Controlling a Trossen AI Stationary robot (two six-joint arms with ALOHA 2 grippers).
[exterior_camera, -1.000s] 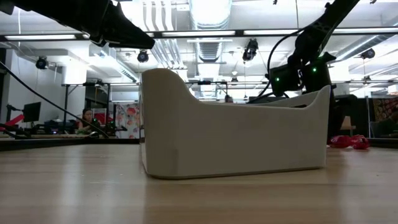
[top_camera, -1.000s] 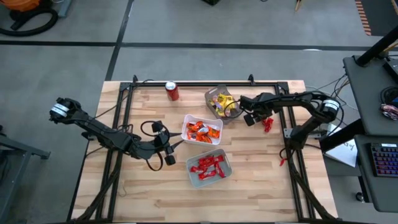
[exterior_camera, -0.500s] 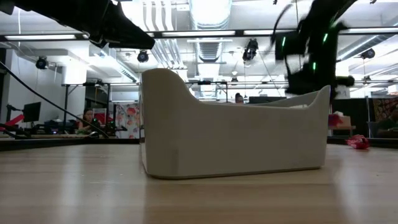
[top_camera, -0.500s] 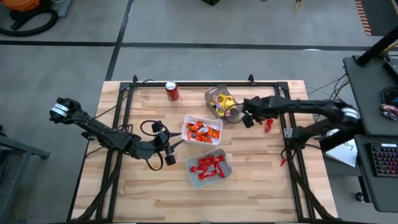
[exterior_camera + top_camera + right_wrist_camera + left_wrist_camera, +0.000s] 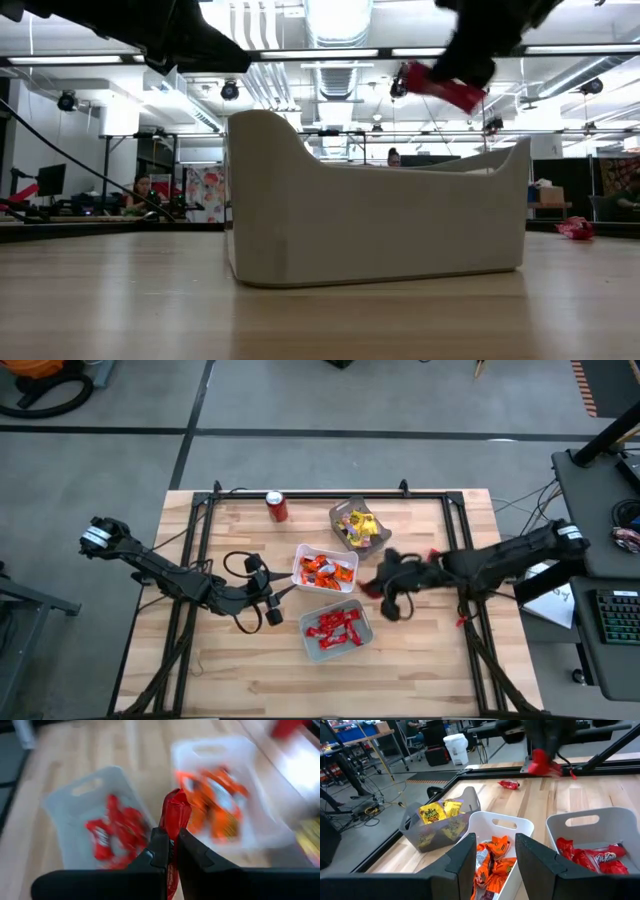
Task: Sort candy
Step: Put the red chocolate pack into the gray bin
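Three trays stand mid-table. A grey tray [image 5: 336,516] holds yellow candy [image 5: 434,812], a white tray [image 5: 299,557] holds orange candy [image 5: 326,569], and a pale tray [image 5: 306,632] holds red candy [image 5: 337,626]. My right gripper [image 5: 381,590] hovers just right of the red and orange trays, shut on one red candy [image 5: 175,814]. Another red candy [image 5: 508,784] lies on the wood at the right. Left of the trays my left gripper [image 5: 495,862] stands open with nothing between its fingers, facing them. My right gripper pinches the red candy between its two fingers [image 5: 161,845], near the wrapper's middle. One wrapper end [image 5: 176,805] sticks out past the fingertips. The fingers slant down from the table's right side. The candy [image 5: 445,88] is tilted and hangs lifted clear, well above the table.
A red soda can [image 5: 277,507] stands at the table's far edge, left of the grey tray. A black frame [image 5: 300,495] runs along the table's far and side edges. Bare wood lies near the front edge [image 5: 330,685].
My right gripper has taken one red candy off the wood right of the grey tray. It has risen and swung toward the table's near left, to beside the red-candy tray, rolling as it went. A second red candy stays on the wood.
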